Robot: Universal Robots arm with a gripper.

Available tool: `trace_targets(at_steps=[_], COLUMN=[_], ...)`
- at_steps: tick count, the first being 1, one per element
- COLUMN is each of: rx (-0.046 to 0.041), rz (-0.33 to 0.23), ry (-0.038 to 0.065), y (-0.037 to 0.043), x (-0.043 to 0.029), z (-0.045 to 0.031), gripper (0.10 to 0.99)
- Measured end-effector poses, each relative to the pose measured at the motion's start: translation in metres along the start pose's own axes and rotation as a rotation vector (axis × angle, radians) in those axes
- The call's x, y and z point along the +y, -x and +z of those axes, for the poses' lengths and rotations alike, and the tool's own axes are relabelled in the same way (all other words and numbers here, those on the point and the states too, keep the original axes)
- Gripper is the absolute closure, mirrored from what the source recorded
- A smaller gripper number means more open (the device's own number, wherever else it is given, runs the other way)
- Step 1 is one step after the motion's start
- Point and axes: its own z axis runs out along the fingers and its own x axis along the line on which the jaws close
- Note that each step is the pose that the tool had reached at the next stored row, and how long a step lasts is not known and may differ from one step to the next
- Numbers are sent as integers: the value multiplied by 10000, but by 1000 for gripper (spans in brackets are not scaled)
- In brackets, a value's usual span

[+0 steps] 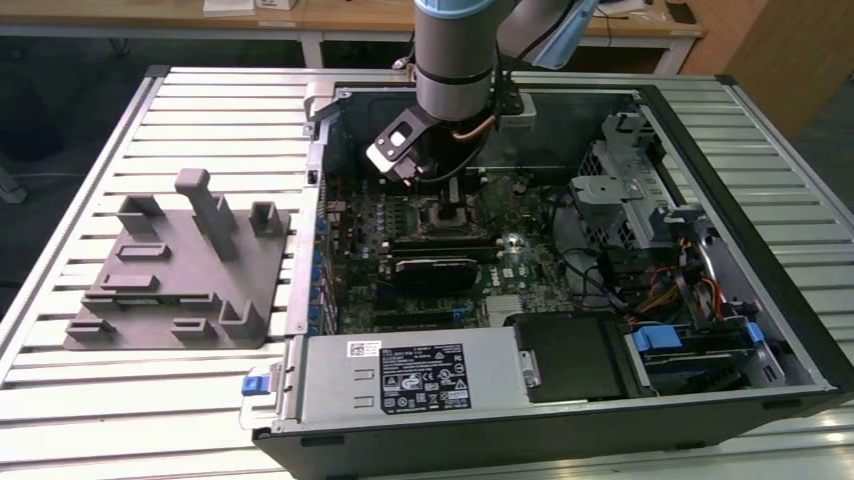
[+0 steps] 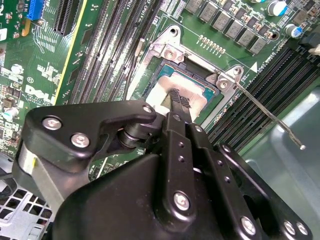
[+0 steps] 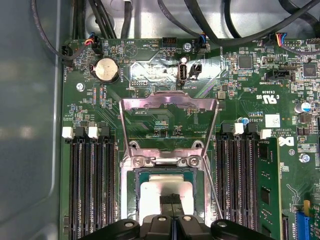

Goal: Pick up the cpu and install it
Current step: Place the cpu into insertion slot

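Claw: your gripper [image 3: 171,200] is pinched narrow, nothing between the fingers.
Chip: cpu [image 3: 152,194] lies flat in the socket [image 3: 131,200], straight under your tips, touching.
Clamp frame [image 3: 170,106]: flipped open.

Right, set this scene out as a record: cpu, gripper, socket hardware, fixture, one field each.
cpu: lying in the open socket, metal top up
gripper: shut, tips at the cpu's middle
load plate: swung open
socket lever: released
grey fixture: on the table, the exterior view's left of the case
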Motion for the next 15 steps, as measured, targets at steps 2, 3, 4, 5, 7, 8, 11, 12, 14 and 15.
trace_targets(at_steps=[2, 3, 4, 5, 7, 8, 11, 12, 14, 15], rx=[0, -1, -3, -2, -1, -1, 1, -2, -13, -20], rz=[0, 0, 0, 0, 0, 0, 0, 0, 0, -1], ry=[0, -1, -2, -2, -1, -1, 1, -1, -6, -9], y=[0, 0, -4, -8, -18, -23, -31, -31, -29, -29], x=[0, 0, 0, 0, 0, 0, 1, 1, -1, -2], z=[-1, -1, -2, -2, -1, 0, 8, 15, 30, 36], gripper=[980, 980, 980, 980, 980, 980, 980, 980, 980, 980])
